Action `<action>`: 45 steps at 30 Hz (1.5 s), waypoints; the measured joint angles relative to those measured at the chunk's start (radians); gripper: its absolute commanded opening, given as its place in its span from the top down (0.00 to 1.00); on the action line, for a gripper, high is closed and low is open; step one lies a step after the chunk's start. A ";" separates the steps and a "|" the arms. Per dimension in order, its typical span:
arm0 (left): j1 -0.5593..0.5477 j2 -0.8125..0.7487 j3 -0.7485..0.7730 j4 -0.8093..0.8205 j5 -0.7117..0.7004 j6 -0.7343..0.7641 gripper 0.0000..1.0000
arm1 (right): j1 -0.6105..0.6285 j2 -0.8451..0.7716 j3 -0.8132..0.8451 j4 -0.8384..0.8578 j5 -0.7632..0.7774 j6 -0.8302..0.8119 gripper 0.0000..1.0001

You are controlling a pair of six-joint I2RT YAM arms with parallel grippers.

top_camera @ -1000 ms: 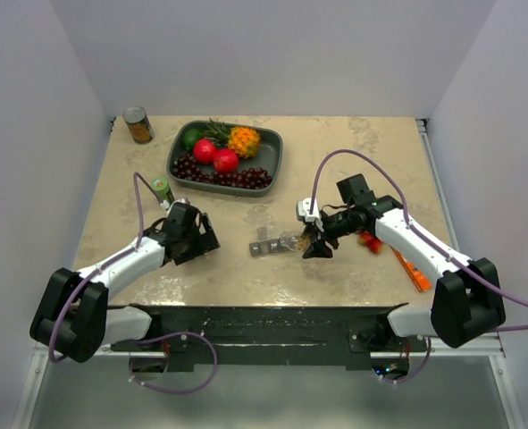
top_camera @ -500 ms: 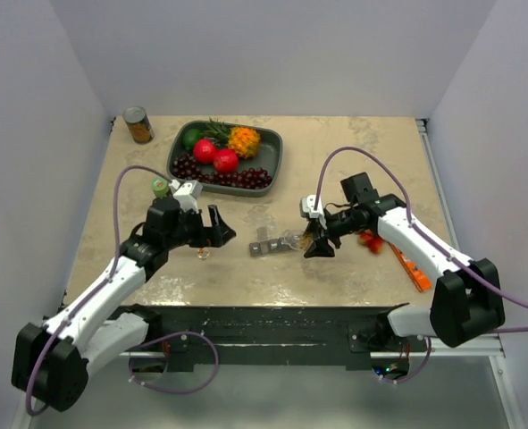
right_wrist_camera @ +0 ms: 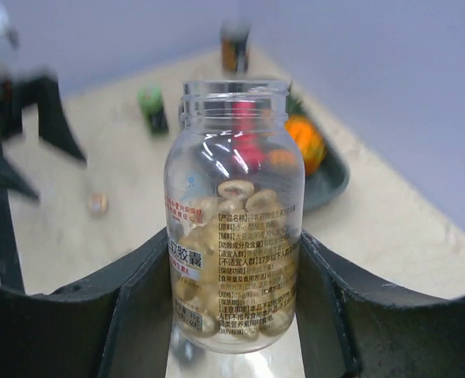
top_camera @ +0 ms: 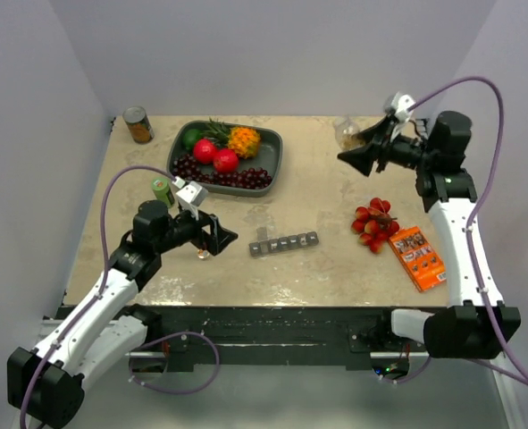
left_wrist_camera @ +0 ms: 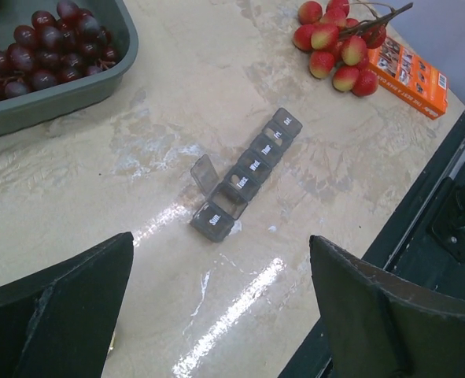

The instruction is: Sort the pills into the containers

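On the tabletop (top_camera: 335,192), a beige, marbled and glossy surface that shows bright streaks of reflected light in the left wrist view, the containers (top_camera: 284,242) (left_wrist_camera: 248,177) lie flat as one grey strip near the front centre. One lid (left_wrist_camera: 204,173) stands upright, on the second compartment from the strip's left end. Plain pale walls (top_camera: 272,54) enclose the table at the back and on both sides, and a black frame (top_camera: 264,322) runs along the near edge.

The left gripper (top_camera: 217,237) (left_wrist_camera: 216,315) is well above the table just left of the strip, fingers spread wide with nothing between them. A small round object (top_camera: 201,255) lies on the surface under it.

The right gripper (top_camera: 362,152) (right_wrist_camera: 234,307) is high over the far right corner, its fingers closed against the sides of a clear bottle (top_camera: 347,134) (right_wrist_camera: 234,213). The bottle is part filled with pale pills (right_wrist_camera: 236,193).

At the back stand a dark grey tray (top_camera: 277,152) of mixed fruit and a round can (top_camera: 138,125) in the far left corner. A small green bottle (top_camera: 162,190) stands in front of the tray. To the right, a red fruit cluster (top_camera: 375,223) (left_wrist_camera: 338,47) lies just beside an orange box (top_camera: 417,257) (left_wrist_camera: 409,67).
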 measured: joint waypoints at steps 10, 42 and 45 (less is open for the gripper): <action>0.000 -0.035 -0.016 0.025 0.033 0.043 0.03 | 0.263 0.023 -0.276 1.302 -0.209 1.294 1.00; 0.000 -0.045 -0.016 0.009 0.014 0.124 0.03 | 0.291 -0.086 -0.417 -0.017 -0.041 -0.255 1.00; 0.000 -0.045 -0.016 0.009 0.009 0.131 0.03 | 0.309 -0.098 -0.437 -0.114 0.000 -0.369 1.00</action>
